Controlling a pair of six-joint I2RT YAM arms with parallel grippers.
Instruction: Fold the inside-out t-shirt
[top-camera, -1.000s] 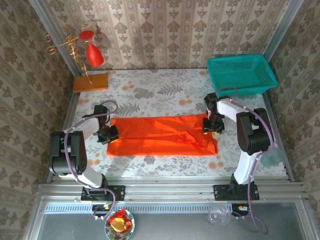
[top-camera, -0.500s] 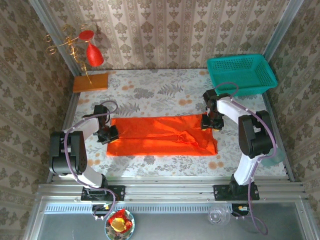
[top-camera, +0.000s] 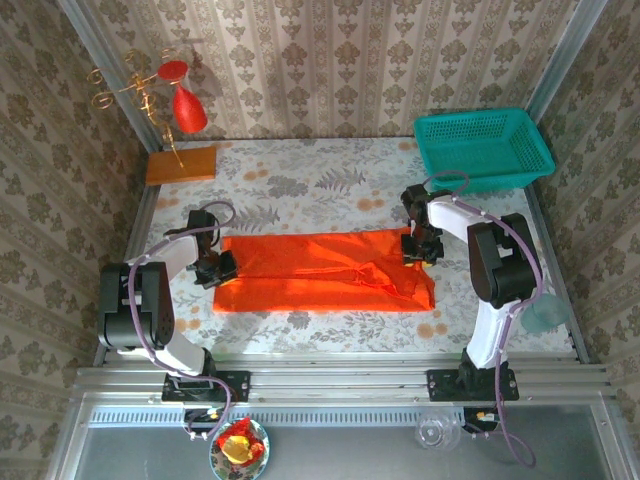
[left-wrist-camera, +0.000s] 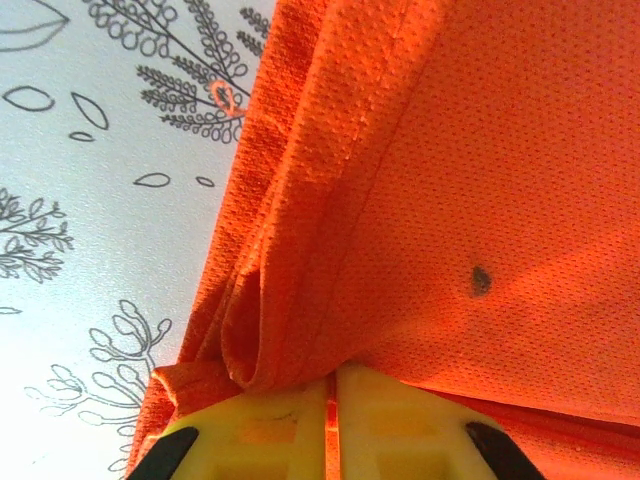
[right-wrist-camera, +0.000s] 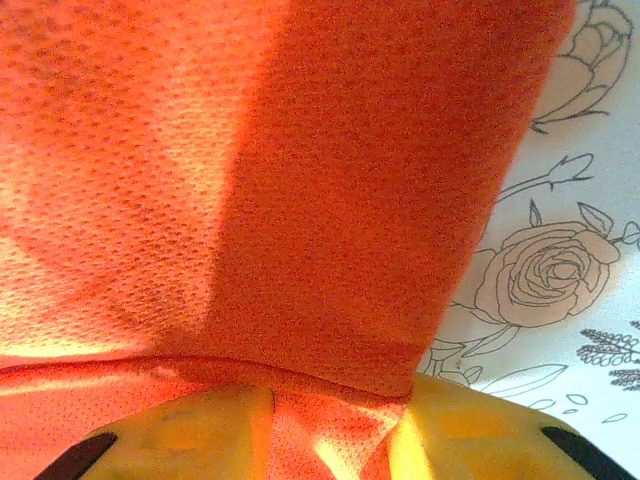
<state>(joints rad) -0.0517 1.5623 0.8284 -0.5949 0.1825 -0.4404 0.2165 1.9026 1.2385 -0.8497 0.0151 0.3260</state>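
Cloth first: plain orange-red short-sleeved t-shirt (top-camera: 320, 272), soft mesh knit, lying flat as a long band across the middle of the flower-patterned table (top-camera: 300, 190), ends toward the left and right edges, seam allowances showing. Already narrowed lengthwise, by the look; crosswise fold not yet made.

Left gripper (top-camera: 222, 270): at the band's left end. Left wrist view: yellow fingers (left-wrist-camera: 270, 430) pressed together on a bunched fold of hem, cloth squeezed up between them. Same place, same grip as a second ago.

Right gripper (top-camera: 418, 246): little change of place here. A second ago already at the far-right corner of the band; still there now, forearm much the same. Right wrist view: fingers part spread, hem edge lying across the gap between, no cloth bunched at the pads. Not yet clamped, seemingly on the way shut. Cloth itself unmoved, outline as before.

Meaning for the task, as judgement: grab in progress. Once pinched at that corner, both ends in hand and ready for carrying one end over the other. Risk: only the top layer caught on the right, lower layers left behind, fold skewed.

Off to the sides, untouched: teal plastic basket (top-camera: 483, 148) at the far-right corner, flat orange-brown wooden block (top-camera: 181, 164) at the far-left.
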